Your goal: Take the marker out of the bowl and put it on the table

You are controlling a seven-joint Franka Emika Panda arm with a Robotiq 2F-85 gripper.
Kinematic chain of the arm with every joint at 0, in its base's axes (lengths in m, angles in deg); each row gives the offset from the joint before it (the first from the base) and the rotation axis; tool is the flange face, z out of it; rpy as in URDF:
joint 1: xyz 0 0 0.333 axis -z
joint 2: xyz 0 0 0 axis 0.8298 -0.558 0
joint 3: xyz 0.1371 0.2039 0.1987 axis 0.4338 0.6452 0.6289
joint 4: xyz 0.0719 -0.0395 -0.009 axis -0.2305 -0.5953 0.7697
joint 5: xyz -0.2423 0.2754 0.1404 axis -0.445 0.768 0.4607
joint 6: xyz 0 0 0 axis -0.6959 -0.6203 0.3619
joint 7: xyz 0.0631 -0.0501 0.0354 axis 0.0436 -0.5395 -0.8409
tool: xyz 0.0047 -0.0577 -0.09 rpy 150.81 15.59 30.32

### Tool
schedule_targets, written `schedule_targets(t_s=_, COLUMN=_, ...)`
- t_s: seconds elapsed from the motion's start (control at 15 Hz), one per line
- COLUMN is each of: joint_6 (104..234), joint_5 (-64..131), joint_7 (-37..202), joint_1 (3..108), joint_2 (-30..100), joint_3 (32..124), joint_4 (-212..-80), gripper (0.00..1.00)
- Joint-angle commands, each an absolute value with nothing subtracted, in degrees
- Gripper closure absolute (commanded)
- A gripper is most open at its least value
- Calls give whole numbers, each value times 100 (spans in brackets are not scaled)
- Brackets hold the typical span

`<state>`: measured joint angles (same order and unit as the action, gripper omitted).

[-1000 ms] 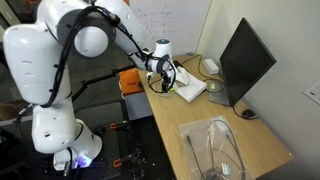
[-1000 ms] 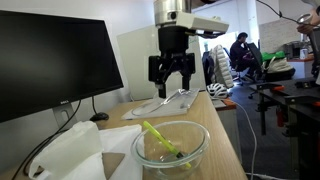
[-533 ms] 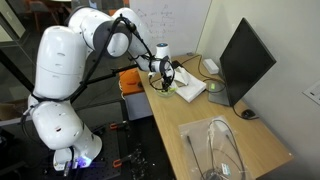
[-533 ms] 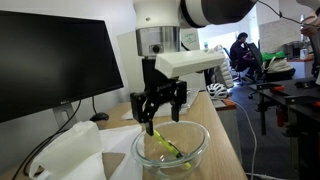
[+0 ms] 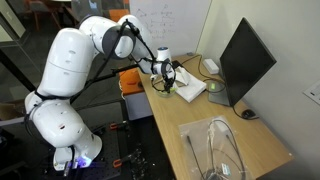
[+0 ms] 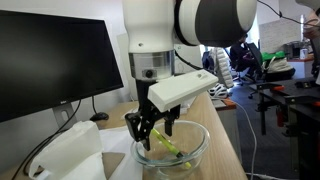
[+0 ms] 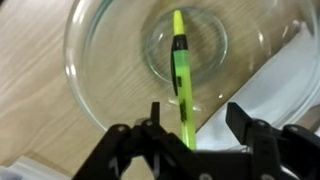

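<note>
**Gripper poised over the bowl before the marker pick.**
The gripper [image 7: 197,128] hung open above the clear glass bowl [image 7: 95,60], its jaws spread either side of the yellow-green marker [image 7: 180,62]. The marker leaned directly beneath in the bowl, probably so that closing would pinch its barrel. Wooden tabletop [image 7: 35,120] lay beyond the rim.

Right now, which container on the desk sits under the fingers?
The clear glass bowl holding the yellow-green marker; the bag of cables lies farther off.
</note>
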<state>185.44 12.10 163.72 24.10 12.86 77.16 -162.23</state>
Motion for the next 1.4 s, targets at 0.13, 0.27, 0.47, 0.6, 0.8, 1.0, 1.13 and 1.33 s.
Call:
schedule_targets(t_s=0.13, joint_6=18551, joint_5=1254, joint_7=16436, joint_1=2226, joint_2=1225, joint_3=7566, joint_4=-16217, gripper=67)
schedule_targets(t_s=0.27, joint_6=18773, joint_5=1205, joint_7=16484, joint_1=2184, joint_2=1396, joint_3=7527, joint_4=-16373, gripper=84)
schedule_targets(t_s=0.47, joint_6=19071, joint_5=1095, joint_7=16641, joint_1=2001, joint_2=1750, joint_3=7298, joint_4=-16576, gripper=100)
schedule_targets(t_s=0.6, joint_6=19107, joint_5=1137, joint_7=16738, joint_1=1950, joint_2=2110, joint_3=7175, joint_4=-16740, gripper=96)
schedule_targets(t_s=0.8, joint_6=18974, joint_5=1153, joint_7=17082, joint_1=2067, joint_2=2772, joint_3=7048, joint_4=-17108, gripper=96)
schedule_targets(t_s=1.0, joint_6=19071, joint_5=1124, joint_7=17132, joint_1=2521, joint_2=3331, joint_3=7021, joint_4=-17707, gripper=96)
schedule_targets(t_s=1.13, joint_6=19201, joint_5=964, joint_7=16516, joint_1=3017, joint_2=3698, joint_3=7116, joint_4=-18266, gripper=96)
schedule_targets(t_s=1.33, joint_6=19162, joint_5=1146, joint_7=14926, joint_1=3872, joint_2=3967, joint_3=7379, joint_4=-18926, gripper=96)
